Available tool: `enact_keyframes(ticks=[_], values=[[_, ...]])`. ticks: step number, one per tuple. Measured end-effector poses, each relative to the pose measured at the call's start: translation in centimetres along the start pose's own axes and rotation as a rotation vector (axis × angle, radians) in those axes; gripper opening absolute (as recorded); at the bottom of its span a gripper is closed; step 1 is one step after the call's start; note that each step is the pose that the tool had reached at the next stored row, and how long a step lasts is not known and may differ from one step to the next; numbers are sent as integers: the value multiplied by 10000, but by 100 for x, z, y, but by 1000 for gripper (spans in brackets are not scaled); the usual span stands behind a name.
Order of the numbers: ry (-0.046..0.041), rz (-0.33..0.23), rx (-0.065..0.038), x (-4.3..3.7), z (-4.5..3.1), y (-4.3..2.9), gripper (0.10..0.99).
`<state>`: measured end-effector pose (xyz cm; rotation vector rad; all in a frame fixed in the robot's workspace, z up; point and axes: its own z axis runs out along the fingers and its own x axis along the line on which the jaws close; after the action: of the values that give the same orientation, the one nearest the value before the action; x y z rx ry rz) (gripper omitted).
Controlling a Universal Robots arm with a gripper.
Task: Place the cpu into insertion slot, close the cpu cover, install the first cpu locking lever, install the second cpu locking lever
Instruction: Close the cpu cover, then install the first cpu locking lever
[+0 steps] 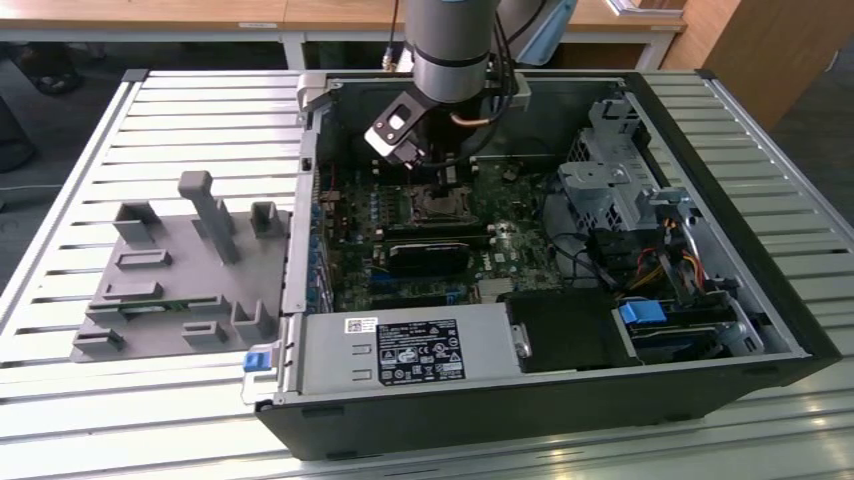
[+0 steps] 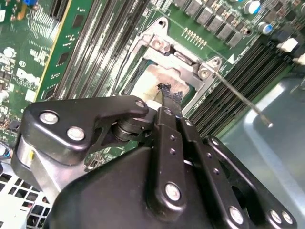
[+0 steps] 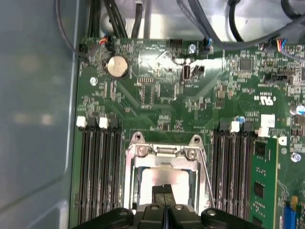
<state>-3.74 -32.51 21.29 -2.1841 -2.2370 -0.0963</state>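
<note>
Over socket: the hand [image 3: 164, 193] stands close above the cpu cover [image 3: 161, 163].
Flanks: memory slots [image 3: 97, 167] both sides; thin lever [image 3: 206, 174] juts out alongside.

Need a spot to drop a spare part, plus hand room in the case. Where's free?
Free: the slatted table around the grey fixture, on the exterior view's left of the computer case. Crowded: the socket sits under the gripper, memory slots flank it, and the case's side on the exterior view's right is packed with a drive cage and cables.
</note>
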Motion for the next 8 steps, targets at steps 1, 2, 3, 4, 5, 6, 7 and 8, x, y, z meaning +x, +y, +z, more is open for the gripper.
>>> enact_keyframes(ticks=[1, 2, 3, 4, 5, 6, 7, 8], values=[[0, -1, 1, 0, 0, 10, 106], [0, -1, 2, 0, 1, 17, 106], [0, 0, 3, 0, 1, 21, 106], [0, -1, 3, 0, 1, 25, 106], [0, -1, 4, 0, 1, 28, 106], [0, 0, 4, 0, 1, 28, 106], [1, 0, 3, 0, 0, 29, 106], [0, 0, 4, 0, -4, 29, 106]])
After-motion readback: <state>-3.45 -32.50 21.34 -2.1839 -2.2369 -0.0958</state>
